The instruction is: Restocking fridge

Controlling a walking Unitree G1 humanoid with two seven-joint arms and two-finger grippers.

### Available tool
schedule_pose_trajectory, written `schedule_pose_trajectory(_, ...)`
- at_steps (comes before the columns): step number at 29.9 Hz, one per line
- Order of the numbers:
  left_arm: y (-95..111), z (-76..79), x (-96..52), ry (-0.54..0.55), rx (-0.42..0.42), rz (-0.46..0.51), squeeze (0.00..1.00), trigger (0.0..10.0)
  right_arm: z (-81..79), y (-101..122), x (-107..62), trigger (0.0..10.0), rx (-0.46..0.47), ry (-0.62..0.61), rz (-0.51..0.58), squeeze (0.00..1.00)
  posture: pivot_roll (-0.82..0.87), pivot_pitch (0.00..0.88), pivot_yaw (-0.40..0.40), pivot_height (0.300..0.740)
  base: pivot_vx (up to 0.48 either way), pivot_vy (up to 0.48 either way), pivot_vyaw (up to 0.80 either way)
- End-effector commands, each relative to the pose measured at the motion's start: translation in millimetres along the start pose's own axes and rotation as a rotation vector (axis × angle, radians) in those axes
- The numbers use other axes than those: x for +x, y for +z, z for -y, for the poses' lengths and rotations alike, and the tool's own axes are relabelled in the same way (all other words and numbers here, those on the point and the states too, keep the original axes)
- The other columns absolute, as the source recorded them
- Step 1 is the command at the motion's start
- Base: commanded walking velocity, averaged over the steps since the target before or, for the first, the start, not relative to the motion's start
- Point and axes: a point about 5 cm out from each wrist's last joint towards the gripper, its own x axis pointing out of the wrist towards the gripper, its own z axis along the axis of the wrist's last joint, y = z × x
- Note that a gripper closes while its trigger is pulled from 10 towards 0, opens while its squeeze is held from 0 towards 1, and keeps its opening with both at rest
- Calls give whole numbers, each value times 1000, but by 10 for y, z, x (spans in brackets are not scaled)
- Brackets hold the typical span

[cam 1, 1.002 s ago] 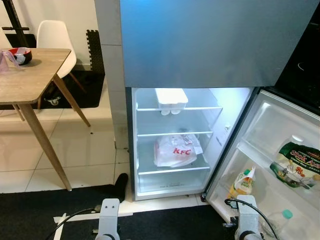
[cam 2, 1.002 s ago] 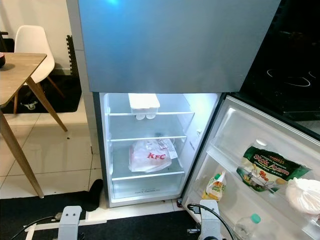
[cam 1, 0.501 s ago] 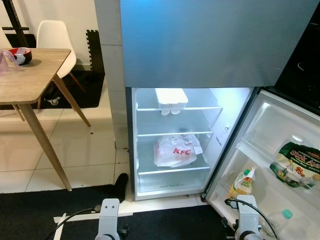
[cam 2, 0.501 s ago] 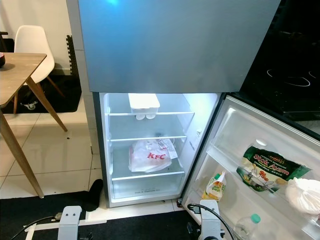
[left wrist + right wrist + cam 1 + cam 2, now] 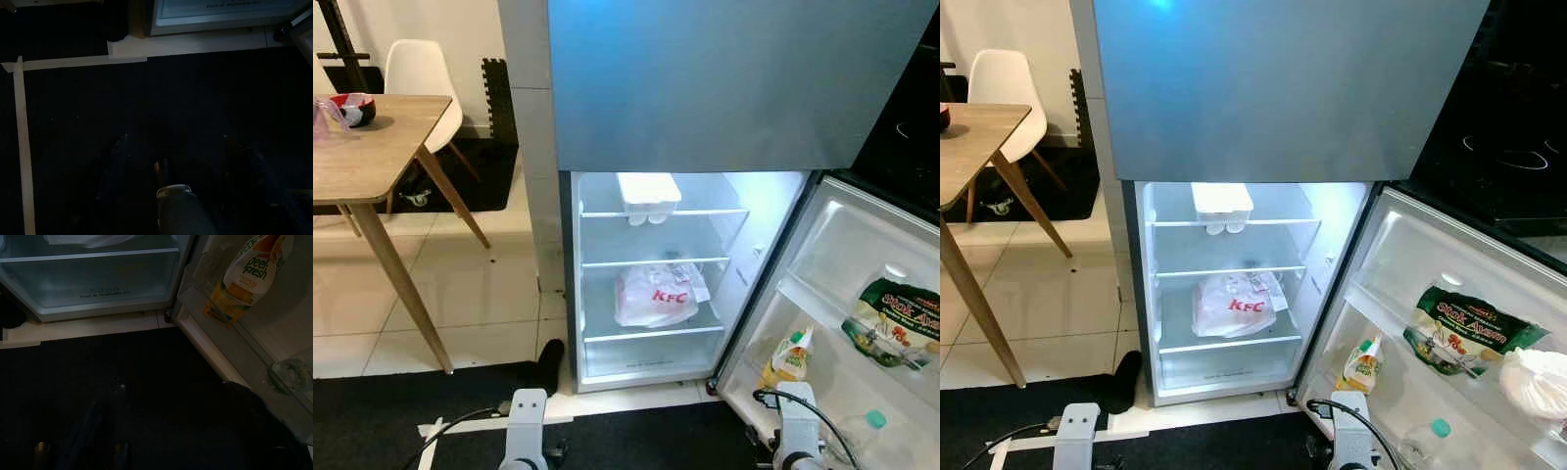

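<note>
While the lower door (image 5: pixel 847 294) stood swung wide to the robot's right, the fridge (image 5: pixel 651 274) showed a lit compartment below a closed grey upper door (image 5: pixel 724 83). Top shelf: one white tray (image 5: pixel 648 191), with two round shapes just under it through the glass. Lowest shelf: one white plastic bag (image 5: pixel 656 296) printed "KFC" in red, a paper slip lying on its upper right. Bottom drawer (image 5: pixel 98 284): clear front with small grey lettering reading "Fruit & Vegetable". Door racks: upper rack held a green packet (image 5: pixel 1457 333) marked "Stok Ayam" and, beside it toward the door's outer edge, a white knotted bag (image 5: pixel 1536 384); lower rack held a juice carton (image 5: pixel 242 276) reading "Peel Fresh", mango pictured, and a clear bottle with a teal cap (image 5: pixel 1441 428) near it. Floor: pale tiles (image 5: pixel 480 304) by the fridge, black mat (image 5: pixel 195 107) with strips of pale tape (image 5: pixel 73 62) in front. To the robot's left: wooden table (image 5: pixel 372 147) carrying a red-and-black bowl (image 5: pixel 353 106), white chair (image 5: pixel 423 83) behind. Both arms hung low over the mat; each claw sat in deep shade, so whether left or right was wide or narrow could not be told.
</note>
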Motion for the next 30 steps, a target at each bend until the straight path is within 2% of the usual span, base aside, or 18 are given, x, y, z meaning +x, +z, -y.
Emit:
schedule_pose_trajectory(1,-40,-50,-18,12,-6,-8,0,0,50,24,-1,0,-3,-14,14,231,31,0,-85,738,0,0,0)
schedule_pose_trajectory(2,-40,-49,-18,12,-5,-7,0,0,50,25,-1,0,-3,-14,15,149,31,0,-84,738,0,0,0)
schedule_pose_trajectory(10,-22,-27,-10,6,10,-4,0,0,48,26,-1,0,-5,-16,15,118,31,0,-84,738,0,0,0)
schedule_pose_trajectory(11,-17,-21,-8,5,13,-3,0,0,48,25,-1,392,-5,-17,14,118,31,0,-84,738,0,0,0)
schedule_pose_trajectory(12,-5,-9,-3,4,14,-1,0,0,48,27,0,1490,-5,-18,14,122,31,0,-83,738,0,0,0)
schedule_pose_trajectory(14,0,-5,-1,4,14,-1,0,0,48,27,0,1569,-5,-18,14,125,31,0,-83,738,0,0,0)
schedule_pose_trajectory(16,7,2,3,4,15,1,0,0,48,28,0,2314,-5,-17,15,137,31,0,-83,738,0,0,0)
schedule_pose_trajectory(18,13,8,5,4,16,2,0,0,49,29,0,4235,-7,-17,15,153,31,0,-83,738,0,0,0)
schedule_pose_trajectory(19,13,8,5,4,16,2,0,0,49,29,0,4235,-7,-17,15,153,31,0,-83,738,0,0,0)
schedule_pose_trajectory(20,17,11,6,4,15,3,0,0,49,29,0,7608,-9,-18,15,165,31,0,-83,738,0,0,0)
schedule_pose_trajectory(21,18,14,7,4,15,3,0,0,48,29,0,9098,-10,-18,15,176,31,0,-83,738,0,0,0)
schedule_pose_trajectory(22,16,22,8,3,15,4,0,0,48,29,0,10000,-11,-17,15,278,31,0,-83,738,0,0,0)
schedule_pose_trajectory(23,16,22,8,3,15,4,0,0,48,29,0,10000,-11,-17,15,278,31,0,-83,738,0,0,0)
schedule_pose_trajectory(24,13,26,7,3,16,5,0,0,45,30,0,10000,-7,-14,15,584,32,0,-82,738,0,0,0)
schedule_pose_trajectory(25,10,30,7,3,16,5,0,0,44,31,1,10000,1,-15,15,1000,32,0,-82,738,0,0,0)
schedule_pose_trajectory(28,9,32,7,4,17,6,0,0,43,32,1,10000,6,-15,15,1000,32,0,-82,738,0,0,0)
schedule_pose_trajectory(29,11,38,8,6,17,8,890,4510,42,42,3,10000,11,-11,17,1000,40,0,-91,738,0,0,0)
schedule_pose_trajectory(30,15,44,9,7,12,13,1000,5765,42,53,6,10000,13,-8,19,1000,44,0,-95,738,0,0,0)
